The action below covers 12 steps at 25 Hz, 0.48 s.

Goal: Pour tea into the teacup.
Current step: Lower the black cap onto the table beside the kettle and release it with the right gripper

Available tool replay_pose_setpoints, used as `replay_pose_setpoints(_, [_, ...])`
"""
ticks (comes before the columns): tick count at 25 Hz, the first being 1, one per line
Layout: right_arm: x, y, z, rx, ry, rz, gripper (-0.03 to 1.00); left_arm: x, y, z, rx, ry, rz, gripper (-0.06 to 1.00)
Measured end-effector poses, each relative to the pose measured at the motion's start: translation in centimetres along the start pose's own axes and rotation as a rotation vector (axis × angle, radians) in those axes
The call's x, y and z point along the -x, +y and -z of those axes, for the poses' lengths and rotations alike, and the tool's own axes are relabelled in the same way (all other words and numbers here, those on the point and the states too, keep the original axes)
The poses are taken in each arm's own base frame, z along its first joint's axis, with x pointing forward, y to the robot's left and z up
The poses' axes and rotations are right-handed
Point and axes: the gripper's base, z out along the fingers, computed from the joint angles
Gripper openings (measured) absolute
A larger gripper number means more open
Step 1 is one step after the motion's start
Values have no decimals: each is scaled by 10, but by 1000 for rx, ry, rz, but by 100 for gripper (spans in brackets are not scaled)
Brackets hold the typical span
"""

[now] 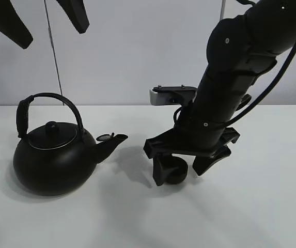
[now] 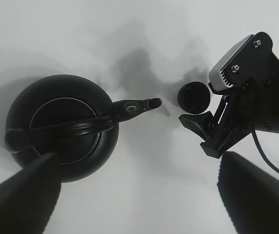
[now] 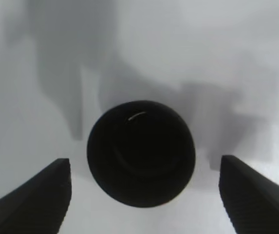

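Note:
The teacup (image 1: 176,177), a small black handleless cup, stands upright on the white table right of the kettle's spout (image 1: 118,139). The big black kettle (image 1: 52,161) with its arched handle sits at the left. My right gripper (image 1: 181,172) is low at the table, open, with one finger on each side of the teacup (image 3: 140,152); the right wrist view shows gaps between the fingers (image 3: 32,200) and the cup. My left gripper (image 1: 42,18) is open and empty, high above the kettle (image 2: 61,126). The left wrist view looks down on the kettle and the teacup (image 2: 194,96).
The white table (image 1: 251,217) stretches to the front and right. A pale wall stands behind it. A thin cable (image 1: 53,51) hangs behind the kettle. The right arm (image 1: 240,67) slants down from the upper right.

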Motion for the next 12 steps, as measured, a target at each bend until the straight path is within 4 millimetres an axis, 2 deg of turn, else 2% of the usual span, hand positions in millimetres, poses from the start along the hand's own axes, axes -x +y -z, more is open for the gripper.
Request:
replay_pose_setpoints(3, [0,1,6,2,-2,-8,59,0,0,0,0,0,0,63])
replay_pose_setpoints(6, [3,2,23,7,-26,-22,62,0,0,0,0,0,0,63])
replay_pose_setpoints(9, [5,-2,51,2,-58,-50,67,0,0,0,0,0,0,63])
replay_pose_setpoints(12, [4,-17,88,-9,-98,-114,69,0,0,0,0,0,0,63])
